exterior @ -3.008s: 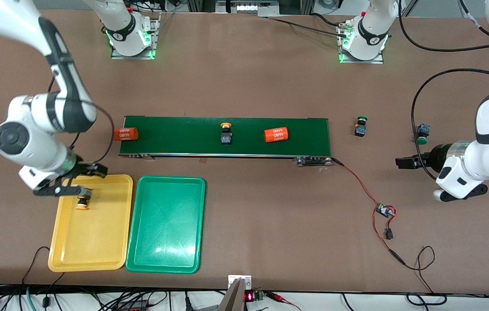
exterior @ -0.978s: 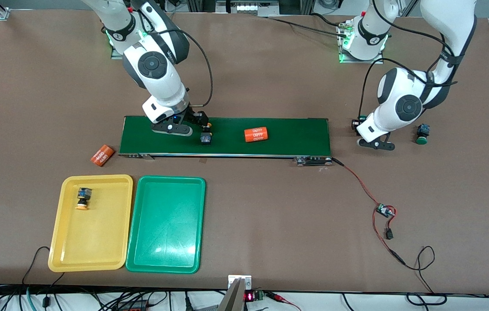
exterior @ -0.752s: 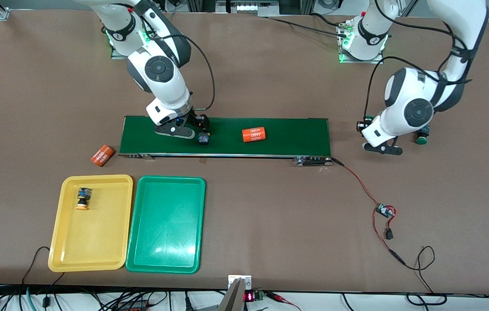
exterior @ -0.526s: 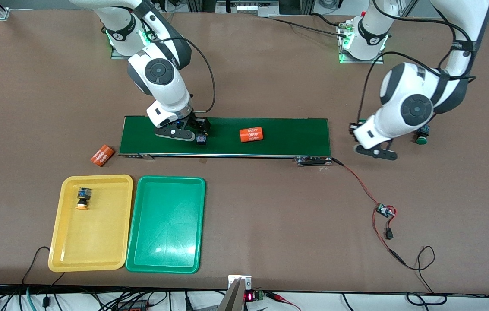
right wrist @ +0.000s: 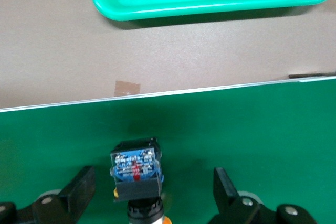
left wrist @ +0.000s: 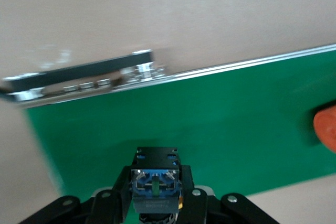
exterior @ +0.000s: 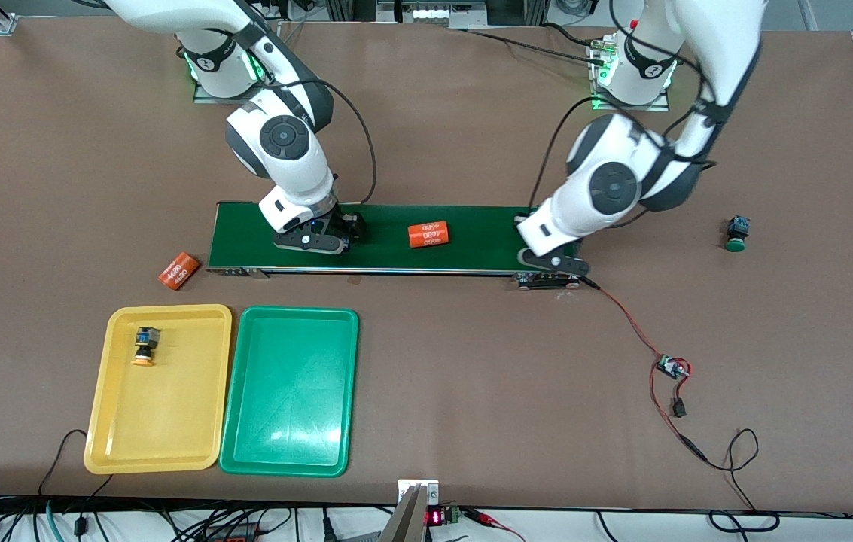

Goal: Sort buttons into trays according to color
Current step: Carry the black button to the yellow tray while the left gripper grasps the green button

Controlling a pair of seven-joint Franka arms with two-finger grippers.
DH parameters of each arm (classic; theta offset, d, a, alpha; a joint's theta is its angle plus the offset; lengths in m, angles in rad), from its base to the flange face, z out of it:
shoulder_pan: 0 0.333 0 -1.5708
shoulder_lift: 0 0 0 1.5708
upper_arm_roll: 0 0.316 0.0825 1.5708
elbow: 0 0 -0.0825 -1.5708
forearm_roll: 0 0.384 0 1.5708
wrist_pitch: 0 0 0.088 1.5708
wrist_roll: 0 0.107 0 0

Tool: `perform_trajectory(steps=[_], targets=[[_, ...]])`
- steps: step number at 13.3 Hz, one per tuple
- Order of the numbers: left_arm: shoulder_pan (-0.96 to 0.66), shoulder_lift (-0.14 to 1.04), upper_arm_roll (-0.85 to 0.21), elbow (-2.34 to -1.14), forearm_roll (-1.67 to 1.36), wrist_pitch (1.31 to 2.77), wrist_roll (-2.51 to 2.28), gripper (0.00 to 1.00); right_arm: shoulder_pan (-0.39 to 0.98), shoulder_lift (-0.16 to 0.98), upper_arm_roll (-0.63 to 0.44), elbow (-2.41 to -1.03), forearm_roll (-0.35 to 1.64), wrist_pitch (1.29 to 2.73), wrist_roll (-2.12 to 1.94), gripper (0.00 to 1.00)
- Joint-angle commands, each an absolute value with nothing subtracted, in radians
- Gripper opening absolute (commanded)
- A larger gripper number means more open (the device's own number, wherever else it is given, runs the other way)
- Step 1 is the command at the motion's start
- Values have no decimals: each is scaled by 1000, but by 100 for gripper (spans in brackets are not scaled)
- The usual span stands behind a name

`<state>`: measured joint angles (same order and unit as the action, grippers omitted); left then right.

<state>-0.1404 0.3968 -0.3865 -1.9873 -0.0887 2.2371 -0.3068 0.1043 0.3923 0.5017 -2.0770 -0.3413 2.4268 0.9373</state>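
Note:
My right gripper [exterior: 321,239] is low over the dark-green belt [exterior: 471,233], open, its fingers [right wrist: 84,184] on either side of a yellow-capped button [right wrist: 135,169] that lies on the belt. The front view hides that button under the hand. My left gripper [exterior: 552,262] hangs over the belt's end toward the left arm, shut on a blue-and-black button [left wrist: 156,182] with a green mark. Another green-capped button [exterior: 735,233] lies on the table toward the left arm's end. A yellow-capped button [exterior: 144,346] lies in the yellow tray [exterior: 162,421], beside the green tray [exterior: 290,421].
One orange cylinder [exterior: 427,235] lies on the belt between the two grippers, and another [exterior: 178,270] lies on the table off the belt's end toward the right arm. A small circuit board [exterior: 671,367] with red wires lies nearer the camera than the belt's other end.
My left arm has carried its button from beside the other green button to over the belt's end. My right gripper has settled around the yellow-capped button. The orange cylinder drifted along the belt.

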Motion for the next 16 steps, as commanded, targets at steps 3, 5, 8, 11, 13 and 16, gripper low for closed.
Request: perform_trajectory(steps=[3,5,8,11,13,16], targets=[[-158,416,-380,-1954,-107,2249,-333,100,110,417,486,-2059,-388,2431,930,79],[-147,358,-377,-1951,-107,2203,-337,100,110,423,485,-2057,-394,2431,922,60],[-135,244,-301,-1886,-95,1998,-331,100,110,426,479,-2059,-396,2430,920,27],[-115,196,-177,-1884,-65,1881,-299,100,101,413,451,-2022,-388,2422,887,13],[-86,198,-137,-1893,45,1850,-177,100,83,403,428,-1973,-376,2383,835,13],[3,212,-68,-1949,139,1856,7,100,57,406,401,-1850,-373,2277,738,13]])
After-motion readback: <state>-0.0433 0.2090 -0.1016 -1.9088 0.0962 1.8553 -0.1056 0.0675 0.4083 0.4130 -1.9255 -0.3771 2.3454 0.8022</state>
